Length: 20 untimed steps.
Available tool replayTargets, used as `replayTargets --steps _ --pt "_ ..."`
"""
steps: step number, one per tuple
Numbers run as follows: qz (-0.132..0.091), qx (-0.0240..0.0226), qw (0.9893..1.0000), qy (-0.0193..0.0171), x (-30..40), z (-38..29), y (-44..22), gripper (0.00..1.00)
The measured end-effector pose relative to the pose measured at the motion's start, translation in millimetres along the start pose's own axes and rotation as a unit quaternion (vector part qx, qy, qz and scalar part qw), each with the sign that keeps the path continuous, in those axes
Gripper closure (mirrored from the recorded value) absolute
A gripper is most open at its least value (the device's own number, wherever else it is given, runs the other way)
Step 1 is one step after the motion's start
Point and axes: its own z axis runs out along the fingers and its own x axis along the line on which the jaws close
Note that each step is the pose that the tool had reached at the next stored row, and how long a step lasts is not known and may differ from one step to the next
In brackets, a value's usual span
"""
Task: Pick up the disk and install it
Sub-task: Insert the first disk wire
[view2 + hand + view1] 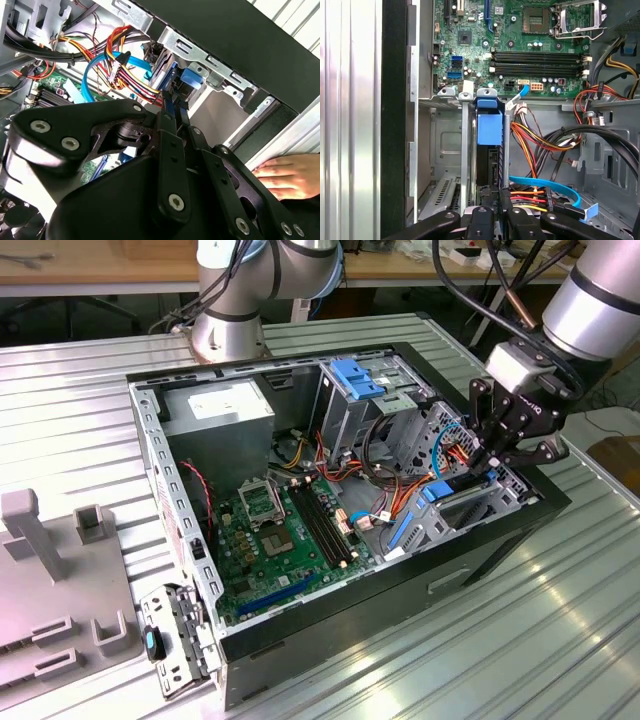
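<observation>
Your gripper (487, 462) is clamped narrow on the disk (489, 131), which stands on edge partway down its slot in the drive cage (470, 502). To the second wrist view's right, a person's hand (289, 175) rests beside the case; risks are the carrier binding on the rails, snagged cables (540, 142), or contact with that hand.

The matt black metal gripper (497, 452) sits beside the disk's smooth bright blue plastic carrier (489, 128), inside the open case's dull grey sheet-metal walls (155, 455).
</observation>
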Motion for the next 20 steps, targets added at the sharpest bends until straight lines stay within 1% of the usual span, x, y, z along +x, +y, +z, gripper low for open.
replayTargets --steps 8,12,20 --pt "0.004 0.0001 1.0000 0.0001 0.0 2.9 0.5 0.84" --pt "0.012 0.0002 0.9999 0.0002 0.1 3.0 0.5 0.84" --pt "0.013 0.0002 0.9999 0.0002 0.0 2.5 1.0 0.84"
